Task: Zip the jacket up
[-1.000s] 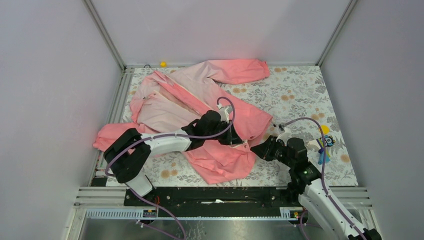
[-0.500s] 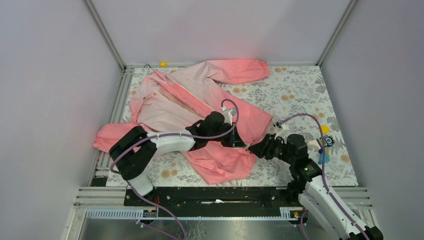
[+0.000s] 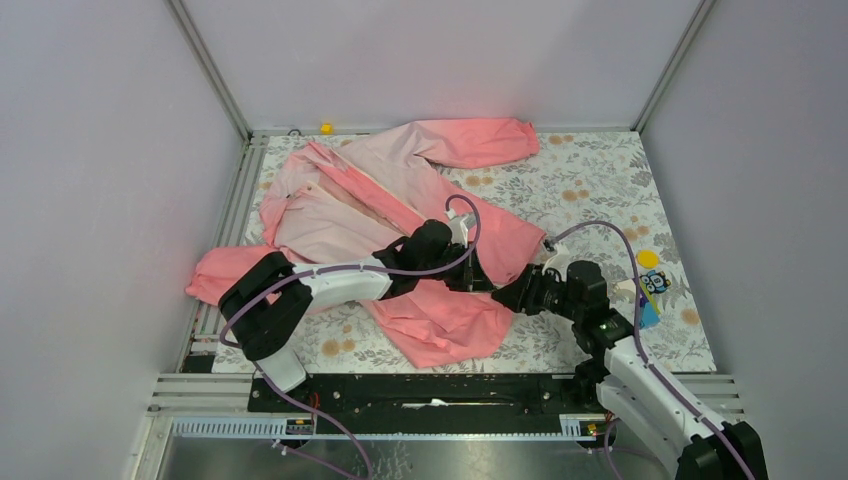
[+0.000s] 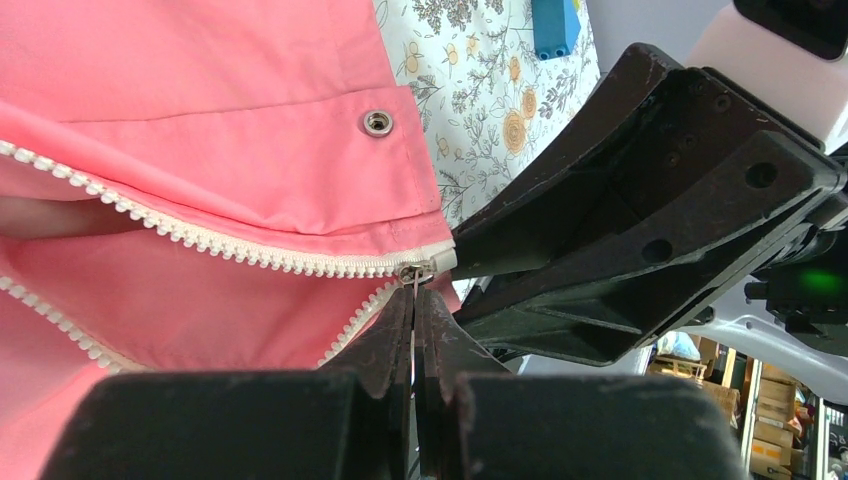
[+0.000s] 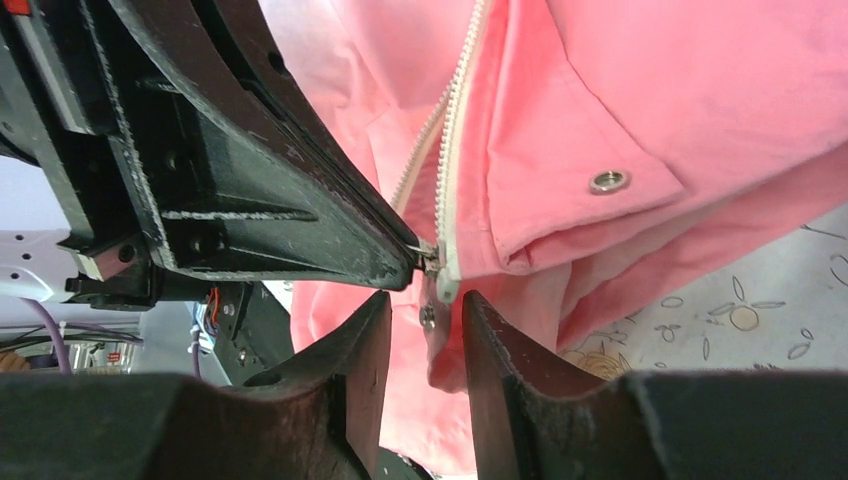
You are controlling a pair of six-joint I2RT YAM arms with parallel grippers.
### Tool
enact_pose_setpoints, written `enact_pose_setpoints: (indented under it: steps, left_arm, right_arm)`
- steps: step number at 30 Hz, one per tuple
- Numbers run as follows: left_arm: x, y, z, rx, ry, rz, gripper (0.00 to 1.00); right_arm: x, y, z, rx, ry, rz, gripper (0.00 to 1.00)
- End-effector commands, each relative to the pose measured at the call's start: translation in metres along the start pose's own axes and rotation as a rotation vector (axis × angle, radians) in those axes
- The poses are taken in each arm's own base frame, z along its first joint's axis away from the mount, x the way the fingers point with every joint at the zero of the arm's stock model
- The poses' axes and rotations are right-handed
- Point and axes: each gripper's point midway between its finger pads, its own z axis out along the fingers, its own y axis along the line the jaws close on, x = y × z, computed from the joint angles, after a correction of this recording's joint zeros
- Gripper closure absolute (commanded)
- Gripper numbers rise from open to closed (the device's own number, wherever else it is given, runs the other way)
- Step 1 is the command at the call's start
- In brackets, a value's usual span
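Holds zipper pull [image 4: 415, 272] in left pincer [image 4: 413, 297], fingers fully closed, at jacket [image 4: 200, 150] hem. Straddles zipper end [image 5: 441, 284] with right pincer [image 5: 425, 306], narrowly parted.

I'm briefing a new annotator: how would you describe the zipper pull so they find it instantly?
On the floral table, find the near-right hem corner of the pink jacket. There the white zipper teeth converge on the metal zipper pull, pinched in the left gripper; the round snap sits on plain fabric.
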Motion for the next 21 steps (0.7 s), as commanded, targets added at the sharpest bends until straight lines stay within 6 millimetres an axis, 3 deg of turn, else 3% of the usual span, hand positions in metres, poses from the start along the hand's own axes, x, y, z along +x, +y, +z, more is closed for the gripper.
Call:
enact_pose_setpoints:
  steps: [1,6,11,15,17,19,21]
  left_arm:
    - [-0.010,-0.028,0.000,0.084,-0.012,0.040,1.00]
    - [-0.011,-0.030,0.000,0.085,-0.014,0.042,1.00]
    - [-0.012,-0.029,-0.001,0.078,-0.017,0.046,1.00]
    - [-0.011,-0.029,0.000,0.078,-0.013,0.044,1.00]
    - [-0.011,-0.029,0.000,0.079,-0.015,0.045,1.00]
    - [-0.011,-0.028,0.000,0.070,-0.018,0.043,1.00]
    - [-0.011,-0.019,0.001,0.017,-0.026,0.029,1.00]
  right_arm:
    - [-0.017,0.016,0.004,-0.079,-0.047,-0.032,0.62]
    - [-0.015,0.010,0.009,-0.057,-0.036,-0.007,0.72]
    - [-0.010,0.009,0.008,-0.063,-0.030,-0.005,0.66]
    - [-0.006,0.007,0.007,-0.066,-0.024,-0.006,0.68]
    - [-0.005,0.006,0.008,-0.060,-0.026,0.003,0.74]
    - [-0.010,0.001,0.011,-0.027,-0.045,0.029,0.97]
    - [-0.018,-0.002,0.011,0.002,-0.087,0.072,1.00]
